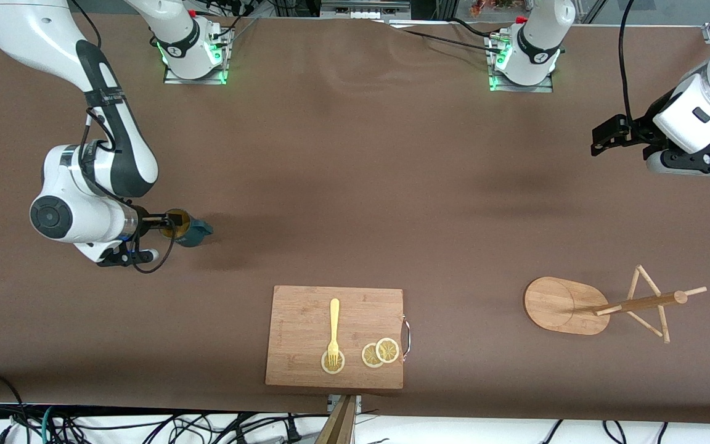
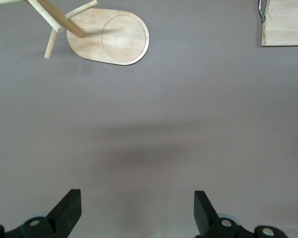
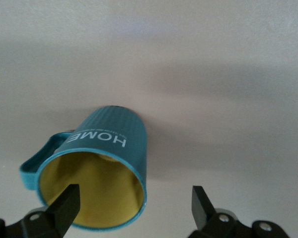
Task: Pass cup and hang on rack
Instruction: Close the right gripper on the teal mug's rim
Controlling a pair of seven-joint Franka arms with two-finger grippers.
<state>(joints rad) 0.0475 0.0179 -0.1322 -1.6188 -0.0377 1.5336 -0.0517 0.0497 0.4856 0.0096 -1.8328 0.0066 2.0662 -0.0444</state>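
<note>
Right pincer (image 1: 167,224) at the rim of the small dark teal ribbed cup (image 1: 190,229), right arm's end of the brown tabletop (image 1: 355,185). Left pincer (image 1: 601,139) waits over bare tabletop. Light bamboo mug rack (image 1: 583,305) near left arm's end; rectangular wooden cutting board (image 1: 306,320) carries yellow fork (image 1: 334,330), lemon slices (image 1: 380,353).

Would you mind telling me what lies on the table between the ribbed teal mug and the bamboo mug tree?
The front view shows the rectangular wooden cutting board between the ribbed teal mug and the bamboo mug tree, somewhat nearer the camera than both.
</note>
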